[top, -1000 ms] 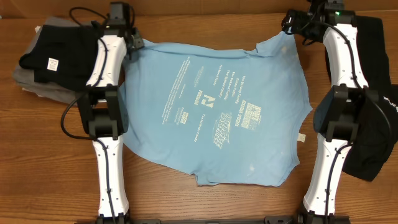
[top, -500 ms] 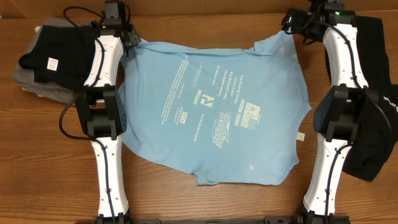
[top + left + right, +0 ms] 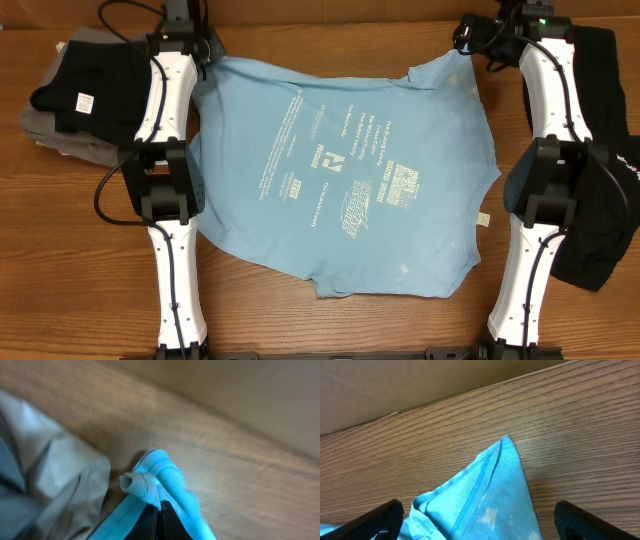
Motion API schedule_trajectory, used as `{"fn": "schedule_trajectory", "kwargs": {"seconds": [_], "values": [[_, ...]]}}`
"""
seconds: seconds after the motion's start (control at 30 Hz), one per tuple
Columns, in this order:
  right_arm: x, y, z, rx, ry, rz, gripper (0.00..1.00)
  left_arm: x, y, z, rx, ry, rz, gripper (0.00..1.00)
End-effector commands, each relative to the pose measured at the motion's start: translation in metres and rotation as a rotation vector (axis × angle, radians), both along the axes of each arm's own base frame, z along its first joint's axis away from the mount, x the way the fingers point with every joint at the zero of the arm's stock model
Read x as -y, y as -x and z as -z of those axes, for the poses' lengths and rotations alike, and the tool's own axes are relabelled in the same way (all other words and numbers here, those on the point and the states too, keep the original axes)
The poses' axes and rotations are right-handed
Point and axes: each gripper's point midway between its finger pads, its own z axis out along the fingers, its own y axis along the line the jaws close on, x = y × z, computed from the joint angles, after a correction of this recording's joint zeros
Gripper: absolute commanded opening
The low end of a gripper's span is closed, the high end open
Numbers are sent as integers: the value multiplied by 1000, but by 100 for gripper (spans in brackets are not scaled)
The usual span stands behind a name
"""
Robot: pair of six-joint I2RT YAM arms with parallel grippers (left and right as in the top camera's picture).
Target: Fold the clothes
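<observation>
Our left gripper (image 3: 158, 520) is pinching a bunched corner of the light blue T-shirt (image 3: 340, 180) — the fabric is squeezed between its black jaws. Our right gripper (image 3: 482, 522) stands spread wide, one finger on either side of the shirt's far right sleeve tip. We see the T-shirt lying flat, print up, between the arms on the wooden table (image 3: 300, 325) — a black garment (image 3: 600, 200) lies to its right.
</observation>
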Motion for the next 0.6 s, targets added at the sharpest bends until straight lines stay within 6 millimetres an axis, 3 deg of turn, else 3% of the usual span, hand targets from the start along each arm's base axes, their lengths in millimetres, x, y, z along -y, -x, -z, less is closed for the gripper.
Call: {"fn": "schedule_trajectory", "kwargs": {"seconds": [0.0,0.33,0.37,0.47,0.5,0.57], "values": [[-2,-3,-5,18,-2,-6,100,7,-13,-21,70,-4,18,4],[-2,-9,-10,49,1,-6,100,12,-50,-64,304,-46,7,7],[-2,-10,-11,55,1,-6,100,13,-54,-68,333,-61,12,20],[-1,-12,-13,68,3,-6,100,19,-63,-81,399,-89,43,89],[-1,-13,-13,70,3,-6,100,21,-64,-83,406,-97,52,100],[-1,-13,-13,70,3,-6,100,24,-64,-83,405,-103,66,100]]}}
